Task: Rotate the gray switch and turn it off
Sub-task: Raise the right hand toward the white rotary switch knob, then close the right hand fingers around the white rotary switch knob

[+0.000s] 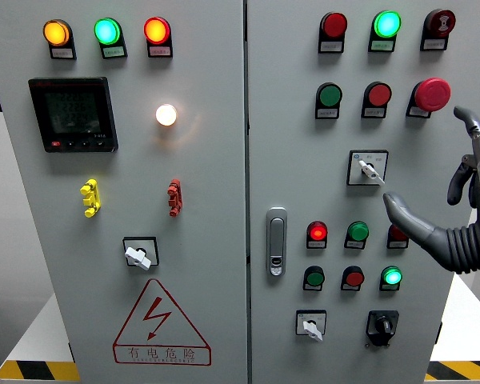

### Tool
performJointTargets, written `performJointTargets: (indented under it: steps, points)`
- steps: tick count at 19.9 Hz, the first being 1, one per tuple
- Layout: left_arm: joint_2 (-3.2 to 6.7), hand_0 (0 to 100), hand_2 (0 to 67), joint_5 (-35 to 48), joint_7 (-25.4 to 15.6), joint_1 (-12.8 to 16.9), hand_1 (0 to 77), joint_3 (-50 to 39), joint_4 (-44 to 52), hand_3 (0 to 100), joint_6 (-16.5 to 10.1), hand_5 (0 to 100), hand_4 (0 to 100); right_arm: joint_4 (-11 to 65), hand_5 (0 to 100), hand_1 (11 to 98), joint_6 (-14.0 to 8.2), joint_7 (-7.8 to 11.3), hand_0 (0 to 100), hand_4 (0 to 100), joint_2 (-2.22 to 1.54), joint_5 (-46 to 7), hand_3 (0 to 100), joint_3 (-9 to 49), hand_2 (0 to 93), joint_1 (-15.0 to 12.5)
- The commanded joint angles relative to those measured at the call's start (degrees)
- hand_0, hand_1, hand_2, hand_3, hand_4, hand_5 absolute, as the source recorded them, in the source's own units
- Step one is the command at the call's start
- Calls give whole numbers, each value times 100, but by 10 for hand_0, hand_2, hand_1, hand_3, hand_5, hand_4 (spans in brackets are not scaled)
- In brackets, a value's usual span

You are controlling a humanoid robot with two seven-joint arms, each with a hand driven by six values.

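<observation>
A gray rotary switch (pixel 369 169) sits on a white square plate in the right door's middle, its knob slanting down to the right. My right hand (pixel 426 158) hovers just right of it and is mostly closed. The thumb tip (pixel 389 202) points left, just below the switch and apart from it, while the fingers (pixel 474 128) rise near the frame's right edge. Two more gray switches show, one on the left door (pixel 139 255) and one low on the right door (pixel 311 326). My left hand is out of view.
The red mushroom button (pixel 432 94) stands proud just above the hand. Red and green pushbuttons and lamps (pixel 357 233) surround the switch. A black knob (pixel 382 325) sits at the lower right, and a door latch (pixel 277 240) lies near the seam.
</observation>
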Motion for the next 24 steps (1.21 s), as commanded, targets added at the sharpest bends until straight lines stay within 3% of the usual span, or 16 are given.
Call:
performJointTargets:
  steps: [1,4,7,11,17,24]
  points:
    - [0,884,133,3,-9,0,0,0,0,187,0,109,82,-46,1000,387,0,-3,0,1000,7,14,904,-9,88,52]
    - [-8,885,133,-6,0,0,0,0,0,187,0,109,82,-133,1000,381,1,-29,0,1000,7,14,903,-9,200,131]
    - [-8,885,133,3,0,0,0,0,0,187,0,109,82,-221,1000,368,-8,-222,0,1000,7,5,900,-105,399,157]
    - [-8,885,133,3,0,0,0,0,0,187,0,109,82,-432,1000,362,-26,-276,0,1000,7,5,896,-105,550,298]
    - [-8,886,133,-6,0,0,0,0,0,187,0,109,82,-687,1000,366,-26,-372,0,1000,-1,5,895,-158,623,359]
    - [-8,886,133,3,0,0,0,0,0,187,0,109,82,-1126,1000,362,-52,-390,0,1000,-1,14,897,-237,650,640]
